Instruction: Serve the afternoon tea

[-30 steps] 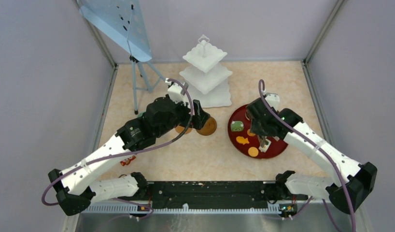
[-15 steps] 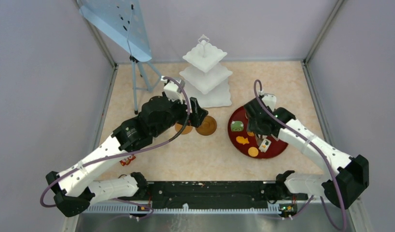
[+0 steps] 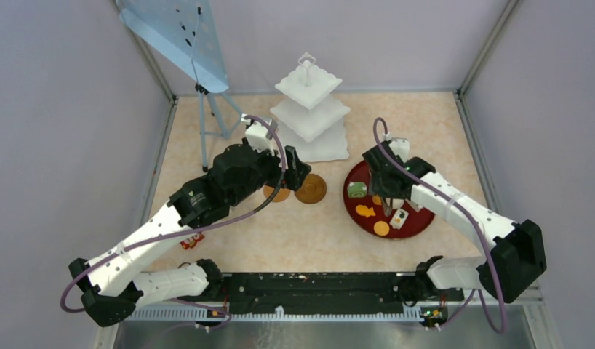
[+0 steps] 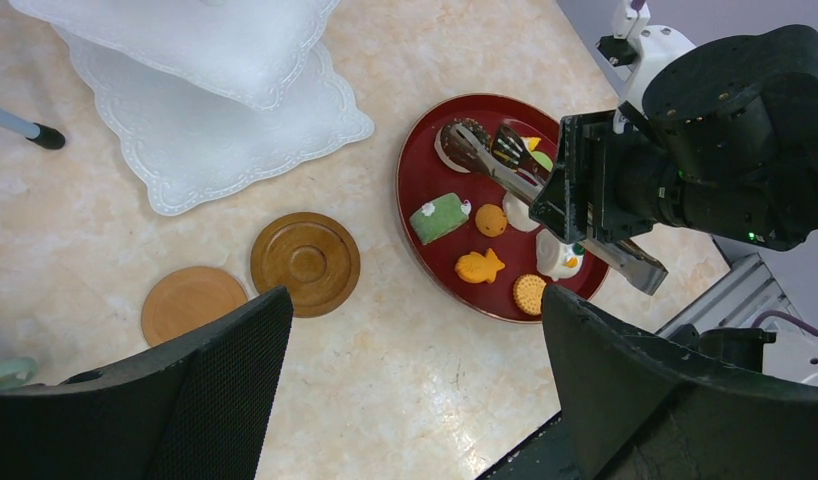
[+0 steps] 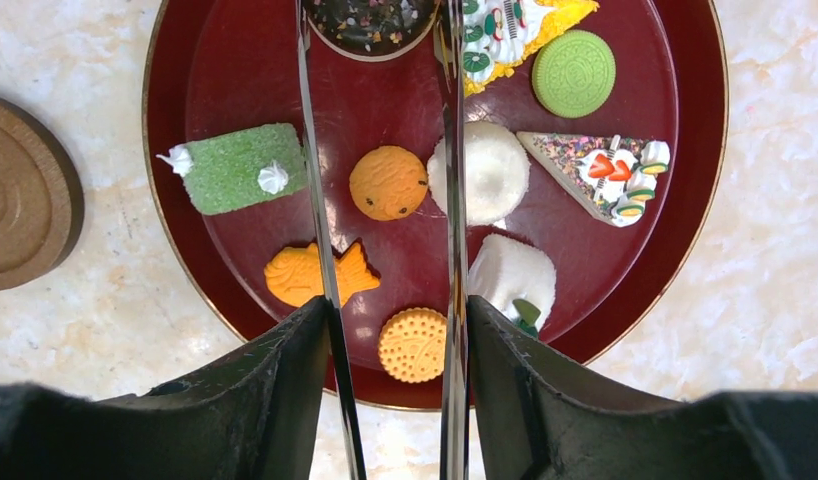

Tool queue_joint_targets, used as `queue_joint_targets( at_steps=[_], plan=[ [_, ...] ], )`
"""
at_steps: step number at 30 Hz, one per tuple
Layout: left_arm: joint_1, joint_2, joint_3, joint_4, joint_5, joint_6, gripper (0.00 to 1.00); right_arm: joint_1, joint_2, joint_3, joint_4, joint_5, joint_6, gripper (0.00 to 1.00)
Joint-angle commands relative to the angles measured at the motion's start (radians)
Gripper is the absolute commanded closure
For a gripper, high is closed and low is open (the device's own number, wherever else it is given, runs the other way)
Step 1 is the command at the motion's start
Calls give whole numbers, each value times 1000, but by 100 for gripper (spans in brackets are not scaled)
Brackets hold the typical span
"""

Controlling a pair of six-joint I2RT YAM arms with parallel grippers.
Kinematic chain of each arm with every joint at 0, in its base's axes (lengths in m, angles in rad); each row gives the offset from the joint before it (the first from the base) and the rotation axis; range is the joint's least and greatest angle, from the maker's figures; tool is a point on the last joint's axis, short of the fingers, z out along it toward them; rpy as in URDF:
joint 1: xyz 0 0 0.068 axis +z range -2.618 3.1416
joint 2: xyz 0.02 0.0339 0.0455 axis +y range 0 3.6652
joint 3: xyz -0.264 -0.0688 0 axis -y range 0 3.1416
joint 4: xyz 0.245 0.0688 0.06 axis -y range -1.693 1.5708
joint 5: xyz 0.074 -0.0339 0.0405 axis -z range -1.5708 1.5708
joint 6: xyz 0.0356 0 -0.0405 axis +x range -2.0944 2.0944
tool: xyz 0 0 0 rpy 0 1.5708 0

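Sweets (image 5: 388, 183) lie on the red tray (image 5: 235, 90). Right gripper (image 5: 397, 310) clamps the tongs (image 5: 452, 200), blades apart astride the chocolate tart (image 5: 370, 20): picking step; next, probably squeeze, then lift toward the tiered stand (image 3: 309, 116).

From my right wrist the frame's edge cuts the chocolate tart (image 5: 370, 22) and the yellow wedge (image 5: 515, 30) — and the tips of the tongs (image 5: 452, 180). One blade crosses the orange fish (image 5: 290, 275). At the left the wooden saucer (image 5: 25, 195) is half cut off; the teal cup (image 4: 3, 372) is out of view.
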Motion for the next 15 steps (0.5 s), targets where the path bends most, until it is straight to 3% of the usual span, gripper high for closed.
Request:
queue_joint_targets(
  at_steps=[1, 15],
  plan=[
    [6, -17, 37, 17, -17, 6, 1, -19, 34, 25, 35, 20, -55, 48],
    [8, -27, 27, 21, -29, -6, 1, -22, 100, 54, 50, 51, -139, 45]
  ],
)
